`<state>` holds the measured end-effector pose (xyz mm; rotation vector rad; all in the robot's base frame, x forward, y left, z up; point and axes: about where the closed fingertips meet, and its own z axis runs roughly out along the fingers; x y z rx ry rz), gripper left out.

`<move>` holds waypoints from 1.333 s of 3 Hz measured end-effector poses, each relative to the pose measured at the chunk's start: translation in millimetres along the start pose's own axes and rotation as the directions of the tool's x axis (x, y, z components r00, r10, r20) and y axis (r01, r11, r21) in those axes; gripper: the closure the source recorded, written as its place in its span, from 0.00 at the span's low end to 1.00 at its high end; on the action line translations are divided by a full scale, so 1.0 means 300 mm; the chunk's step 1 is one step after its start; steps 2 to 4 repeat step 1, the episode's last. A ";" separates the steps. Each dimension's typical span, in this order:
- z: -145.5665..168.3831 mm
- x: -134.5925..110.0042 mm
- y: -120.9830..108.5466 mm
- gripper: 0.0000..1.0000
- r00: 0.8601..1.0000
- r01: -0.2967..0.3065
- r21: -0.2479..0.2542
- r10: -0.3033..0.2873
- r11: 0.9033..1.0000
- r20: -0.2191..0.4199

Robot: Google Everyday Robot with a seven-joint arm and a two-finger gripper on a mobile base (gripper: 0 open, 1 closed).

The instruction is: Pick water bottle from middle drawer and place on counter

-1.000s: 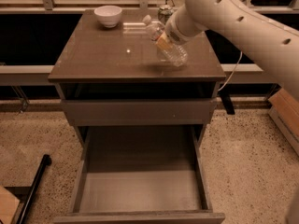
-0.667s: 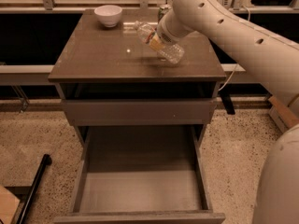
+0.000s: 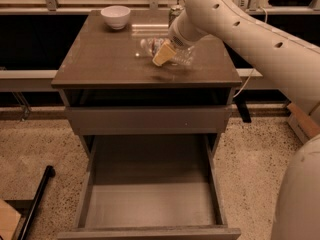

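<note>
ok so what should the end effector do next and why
Probably lift clear: the end effector has released the water bottle, which lies sideways on the counter, and the middle drawer is already empty.

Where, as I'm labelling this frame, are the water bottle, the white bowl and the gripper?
gripper [image 3: 164,54], camera view, its tan end, over the counter [image 3: 100,59].
water bottle [image 3: 183,57], camera view, clear body beside the gripper.
white bowl [image 3: 115,22], camera view, outer wall.

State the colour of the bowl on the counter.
The bowl is white, camera view; the claw is at the bottle.
</note>
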<state>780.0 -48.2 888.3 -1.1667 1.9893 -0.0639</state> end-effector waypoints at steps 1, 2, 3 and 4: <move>0.002 0.000 0.001 0.00 1.000 0.000 -0.001 0.000 1.000 0.000; 0.002 0.000 0.001 0.00 1.000 0.000 -0.001 0.000 1.000 0.000; 0.002 0.000 0.001 0.00 1.000 0.000 -0.001 0.000 1.000 0.000; 0.002 0.000 0.001 0.00 1.000 0.000 -0.001 0.000 1.000 0.000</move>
